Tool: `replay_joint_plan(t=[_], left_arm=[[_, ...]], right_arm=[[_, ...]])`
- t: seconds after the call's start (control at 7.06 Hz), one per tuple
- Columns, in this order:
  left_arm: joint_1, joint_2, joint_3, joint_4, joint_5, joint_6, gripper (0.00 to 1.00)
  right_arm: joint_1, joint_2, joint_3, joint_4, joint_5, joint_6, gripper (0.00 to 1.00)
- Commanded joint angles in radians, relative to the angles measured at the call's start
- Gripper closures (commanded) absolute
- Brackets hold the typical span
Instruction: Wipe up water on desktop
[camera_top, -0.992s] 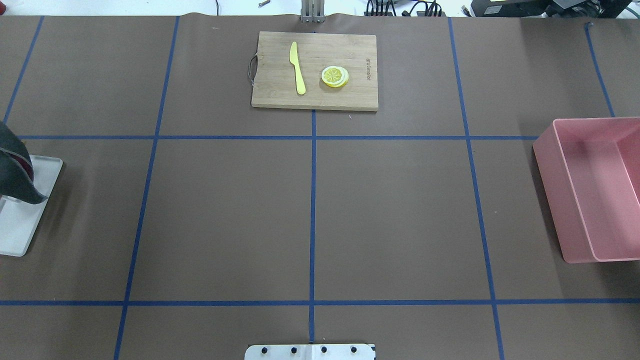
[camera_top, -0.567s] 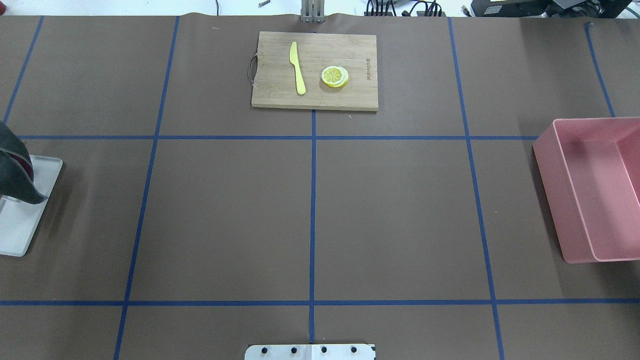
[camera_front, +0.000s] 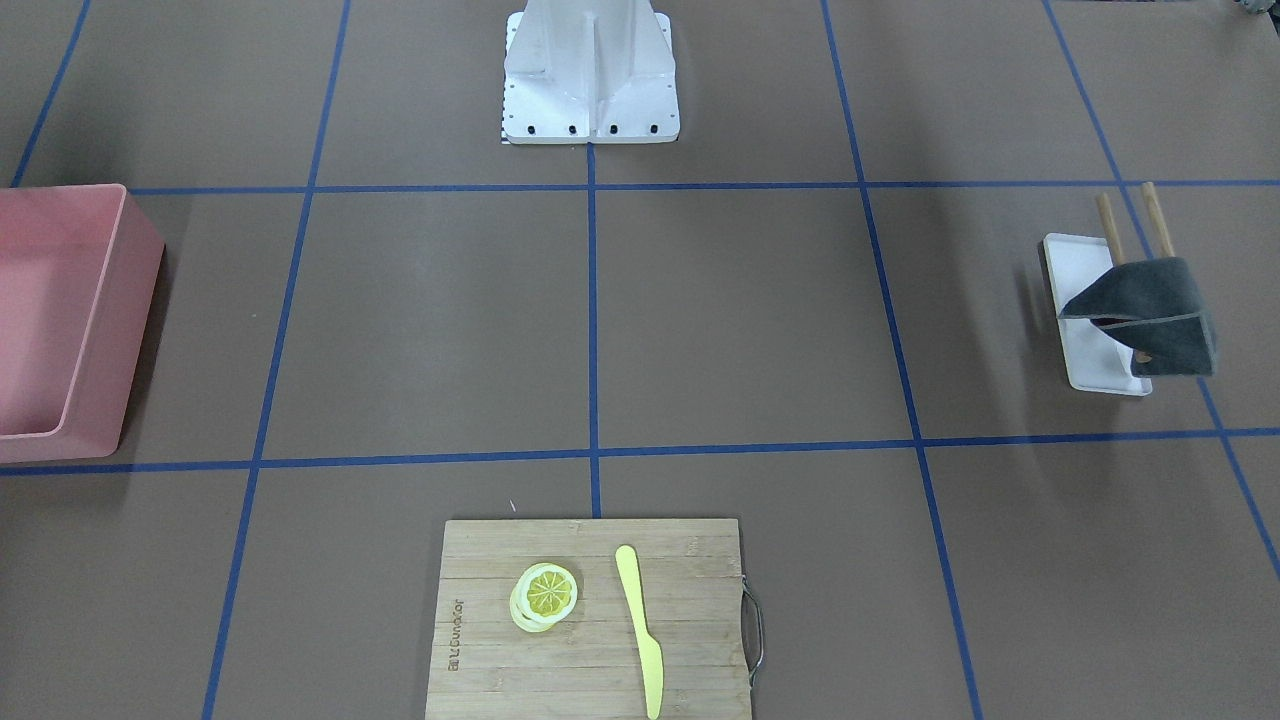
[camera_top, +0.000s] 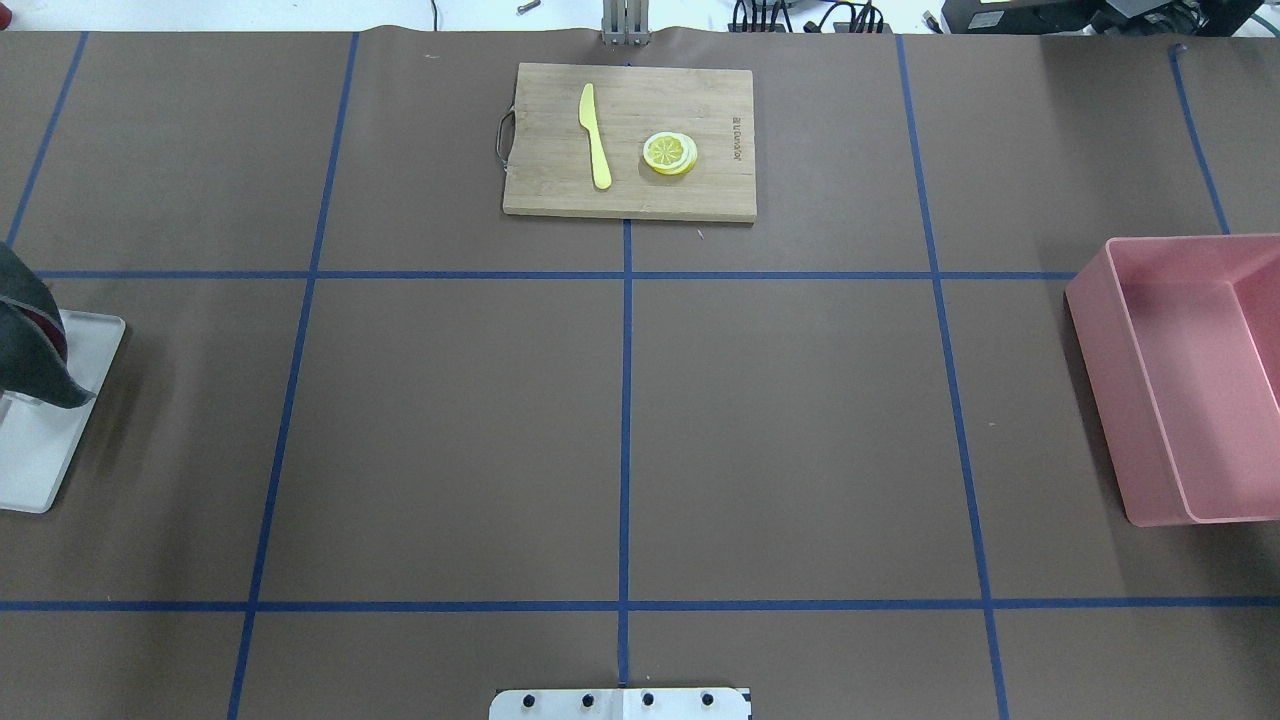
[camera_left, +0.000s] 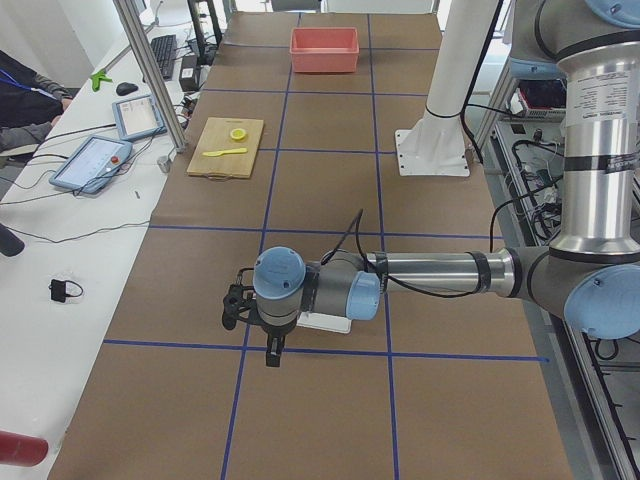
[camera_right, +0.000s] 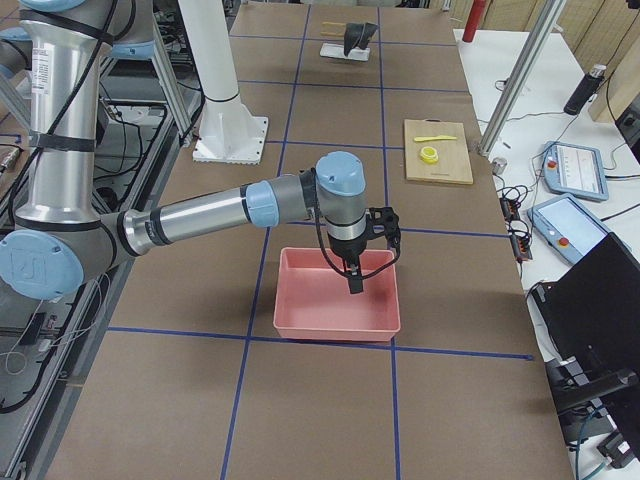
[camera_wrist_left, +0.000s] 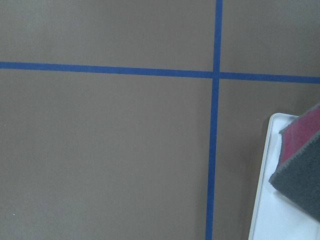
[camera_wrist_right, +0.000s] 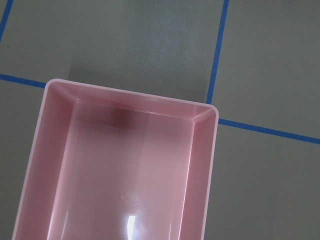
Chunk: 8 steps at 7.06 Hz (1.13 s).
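The desktop (camera_top: 450, 430) is a matte brown top crossed by blue tape lines; no water shows on it in any view. A dark grey cloth (camera_front: 1145, 318) with a red inner side hangs on two wooden pegs over a white tray (camera_front: 1080, 270). My left gripper (camera_left: 271, 350) shows only in the exterior left view, pointing down beside that tray; I cannot tell whether it is open or shut. My right gripper (camera_right: 354, 280) shows only in the exterior right view, above the pink bin (camera_right: 335, 325); its state cannot be told either.
A bamboo cutting board (camera_top: 700, 190) at the far middle carries a yellow knife (camera_top: 596, 135) and lemon slices (camera_top: 670, 153). The pink bin (camera_top: 1100, 330) stands at the right edge. The robot's white base (camera_front: 590, 70) is at the near middle.
The inside of the pink bin looks the same as before. Nothing on the desktop has moved.
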Motion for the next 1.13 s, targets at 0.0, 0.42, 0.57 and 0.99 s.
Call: replay_joint_plan(t=[0.0, 0.42, 0.57, 0.99], left_arm=[[0.0, 0.004, 0.003, -0.135, -0.044, -0.003, 0.02], [0.002, 0.005, -0.005, -0.259, -0.089, -0.069, 0.01], [0.03, -0.005, 0.004, -0.272, -0.095, -0.069, 0.02], [0.124, -0.005, 0.006, -0.315, -0.116, -0.31, 0.02]], right_arm=[[0.002, -0.004, -0.003, 0.0, 0.001, 0.001, 0.0], [0.002, -0.009, -0.009, 0.0, -0.001, -0.001, 0.0], [0.002, -0.013, -0.007, 0.0, 0.001, -0.001, 0.0], [0.002, -0.013, -0.013, 0.0, 0.001, -0.001, 0.0]])
